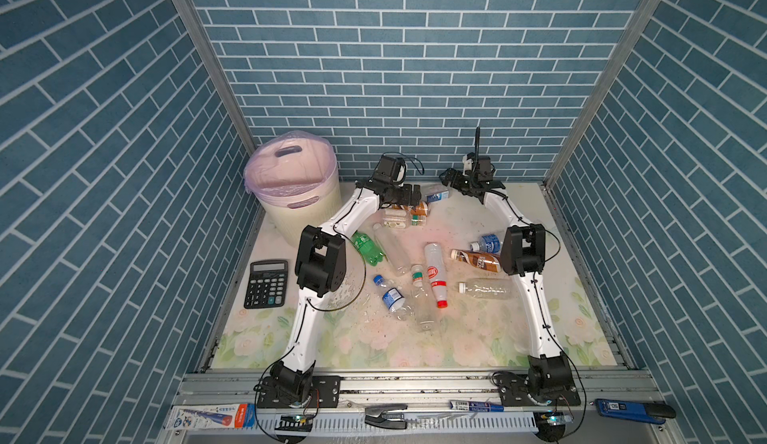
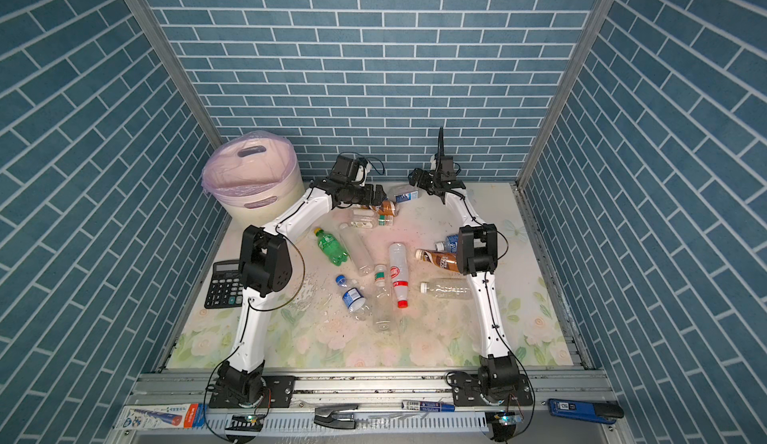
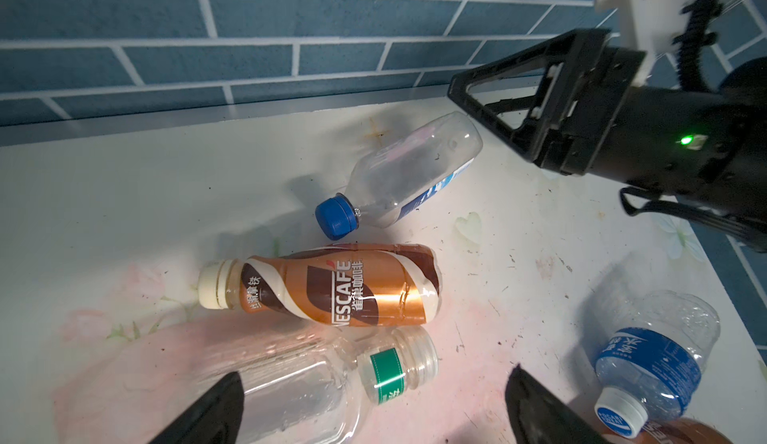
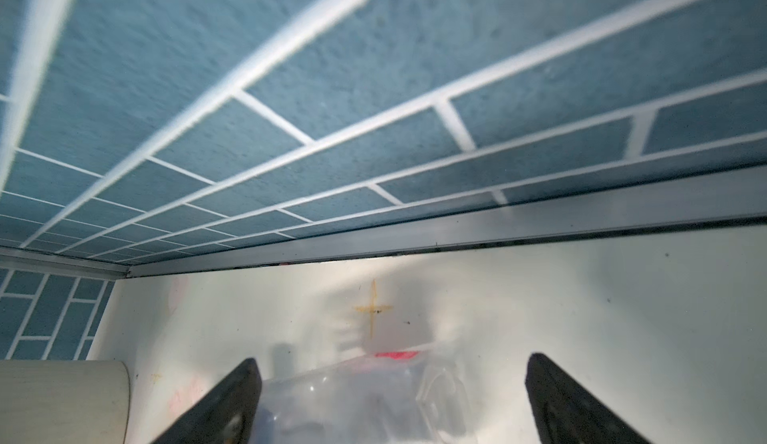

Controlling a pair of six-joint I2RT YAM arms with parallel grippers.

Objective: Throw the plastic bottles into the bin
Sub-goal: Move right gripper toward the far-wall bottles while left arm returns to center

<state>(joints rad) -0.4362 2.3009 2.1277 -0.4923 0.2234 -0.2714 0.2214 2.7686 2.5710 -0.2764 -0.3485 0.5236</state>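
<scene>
Plastic bottles (image 1: 433, 272): about a dozen lie on their sides on the flowered table (image 1: 357, 344), with a tight cluster at the rear middle and the rest spread mid-table.
Bin (image 1: 286, 222): cream, ribbed and tall, in the rear left corner; no bottle shows inside it.
Left gripper (image 3: 373, 373): jaws wide and empty, hanging just above the clear green-banded bottle (image 3: 299, 384); the brown coffee bottle (image 3: 340, 288) lies just beyond.
Right gripper (image 4: 392, 375): jaws wide and empty, low by the rear wall (image 1: 415, 89); the base end of the blue-capped bottle (image 3: 398, 172) sits between its fingers, not yet pinched.
Stage, judged: the first picks are only being lined up.
Risk, crowding: both grippers work the same cluster, near each other, so one closing or lifting could strike the other.
Risk, slip: round, light bottles may roll or squirt out of closing jaws and knock their neighbours.
Risk, wall: a forward push could pin the bottle against the wall or scrape it.
Risk, route: the bin stands on the left side, so the right gripper would have to reach across the left one.
Risk, rim: a low carry could hit the tall rim, snag the pink bag (image 1: 265, 180) or tip the bin.
Bystander: black calculator (image 1: 266, 283), near the table's left edge, not rubbish.
</scene>
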